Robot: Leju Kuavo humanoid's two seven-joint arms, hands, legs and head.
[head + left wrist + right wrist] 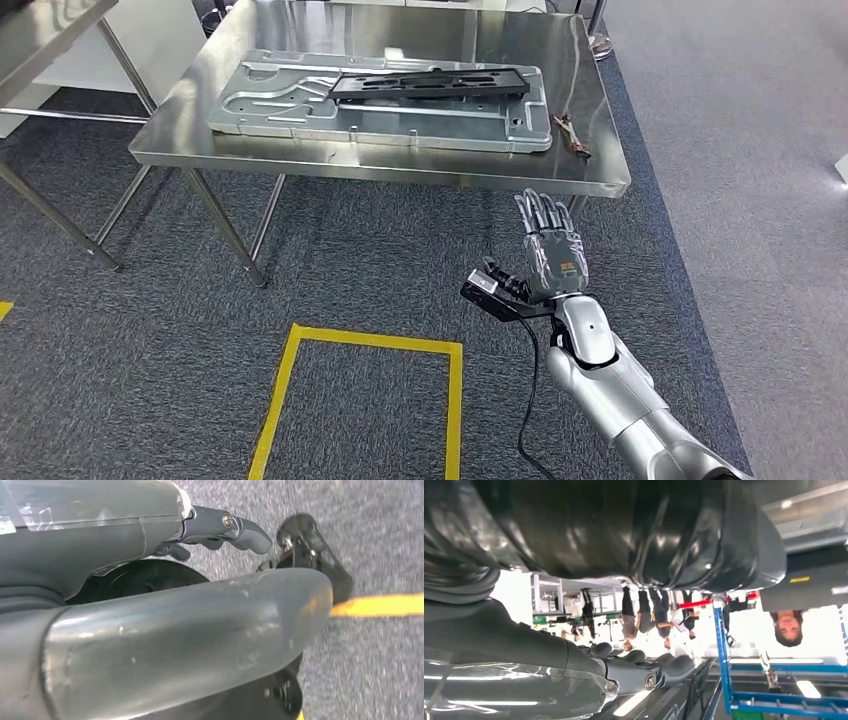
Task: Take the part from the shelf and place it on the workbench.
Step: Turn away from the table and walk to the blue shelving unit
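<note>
While the black part [430, 84] lies on the workbench [400, 165], the right hand [548, 255] is raised empty, fingers spread; the bench edge could be clipped.

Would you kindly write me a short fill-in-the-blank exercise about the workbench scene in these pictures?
1. The black part lies on a large silver ____ on the workbench.
2. The raised right hand holds ____.
3. On the carpet, yellow ____ marks a square outline.
4. The hand is short of the bench's ____ edge.

Missing words: panel; nothing; tape; front
</note>
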